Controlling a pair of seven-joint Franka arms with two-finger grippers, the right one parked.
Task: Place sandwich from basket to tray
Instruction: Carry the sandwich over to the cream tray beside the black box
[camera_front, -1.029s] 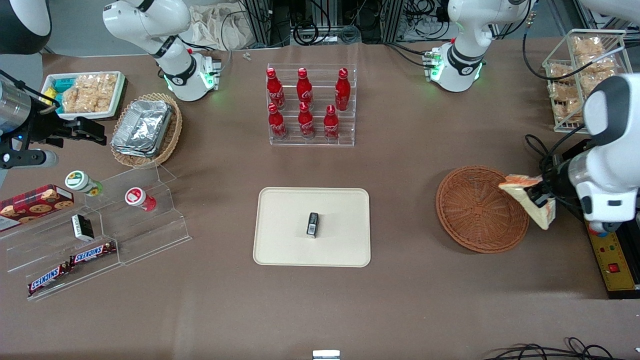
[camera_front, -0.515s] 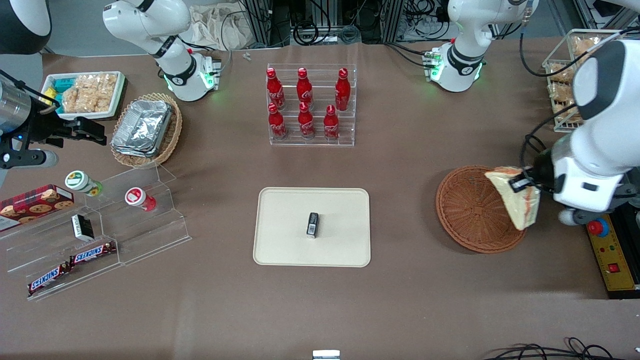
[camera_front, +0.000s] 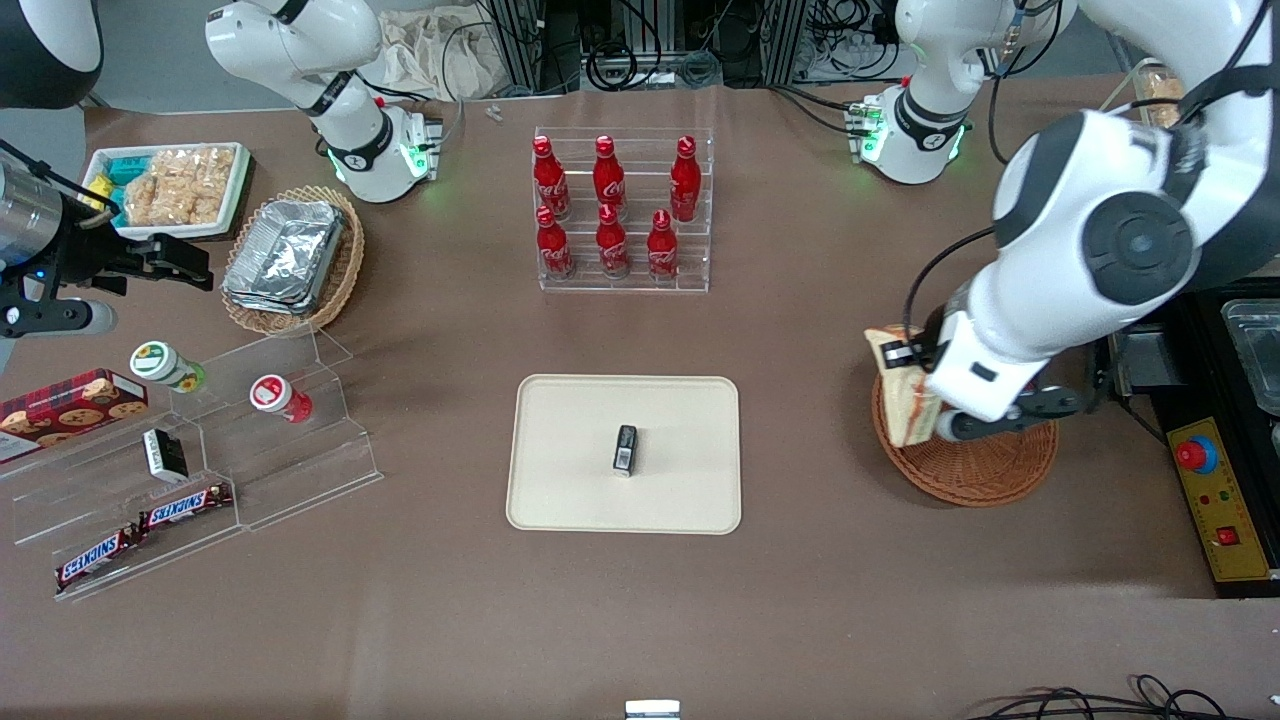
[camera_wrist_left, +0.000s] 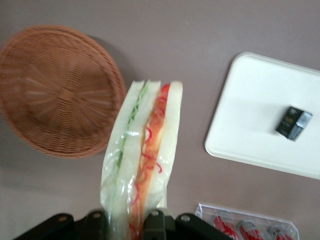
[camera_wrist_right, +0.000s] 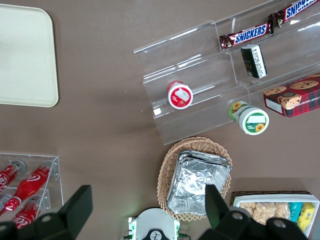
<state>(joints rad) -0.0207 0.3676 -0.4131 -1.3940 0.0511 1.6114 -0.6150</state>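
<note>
The working arm's gripper (camera_wrist_left: 127, 220) is carrying the sandwich (camera_front: 903, 390) in mid-air above the rim of the round wicker basket (camera_front: 985, 470), at the edge of the basket that faces the tray (camera_front: 560, 450). In the wrist view its two fingers (camera_wrist_left: 155, 222) are pinching the wrapped wedge (camera_wrist_left: 142, 160) at one end, with the rest of it hanging free and the pink and green filling facing the camera. The basket (camera_wrist_left: 55, 92) is showing nothing but bare weave inside, so the lift-out appears to be done.

The transfer itself is only getting under way. The sandwich is hanging well apart from the cream tray, with a stretch of bare brown table (camera_front: 800, 560) lying between the basket and the tray. What is left, judging from this layout, is the sideways carry toward the middle of the table, the lowering and the release.

A small dark packet (camera_front: 625, 448) is sitting near the centre of the tray, so the open cream surface on either side of it looks like the natural landing spot. The rack of red bottles (camera_front: 620, 210) is standing farther from the front camera than the tray and is not lying on the straight line between basket and tray. Because the wedge is being held by one end only, it could swing or slip during the carry.
</note>
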